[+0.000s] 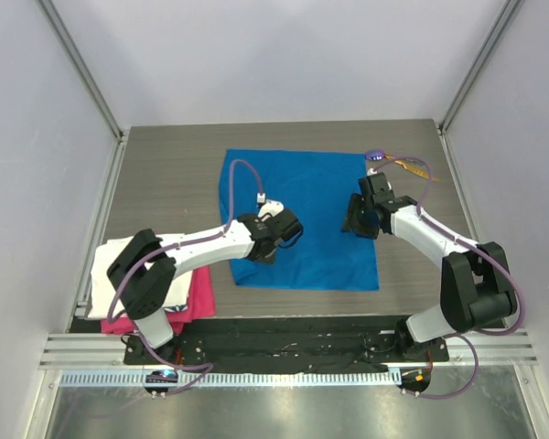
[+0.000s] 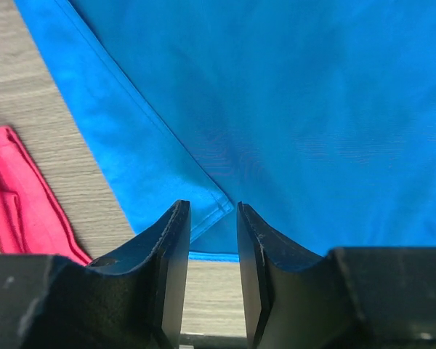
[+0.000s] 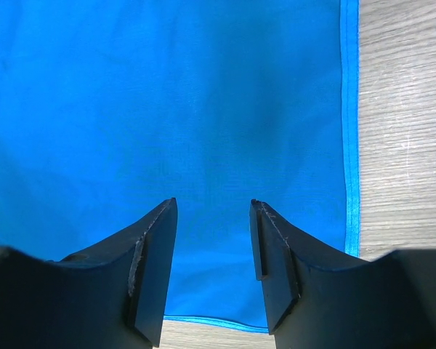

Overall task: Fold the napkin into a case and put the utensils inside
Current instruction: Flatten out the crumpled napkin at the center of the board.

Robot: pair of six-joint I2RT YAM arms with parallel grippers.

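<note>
The bright blue napkin (image 1: 302,215) lies spread out flat on the table, not shaped into a case. My left gripper (image 1: 273,240) is open over its near-left part. In the left wrist view the left gripper (image 2: 212,209) has a narrow gap between its jaws, and a hemmed corner of the napkin (image 2: 276,109) lies just ahead of the fingertips. My right gripper (image 1: 359,222) hangs open and empty over the napkin's right part (image 3: 167,94), as the right wrist view (image 3: 212,205) shows. The purple-headed utensil (image 1: 374,155) and the orange-yellow utensil (image 1: 408,165) lie at the far right.
A white cloth (image 1: 119,261) on a pink cloth (image 1: 198,294) lies at the near left; the pink one also shows in the left wrist view (image 2: 14,207). Grey walls and metal posts enclose the wood-grain table (image 1: 165,174).
</note>
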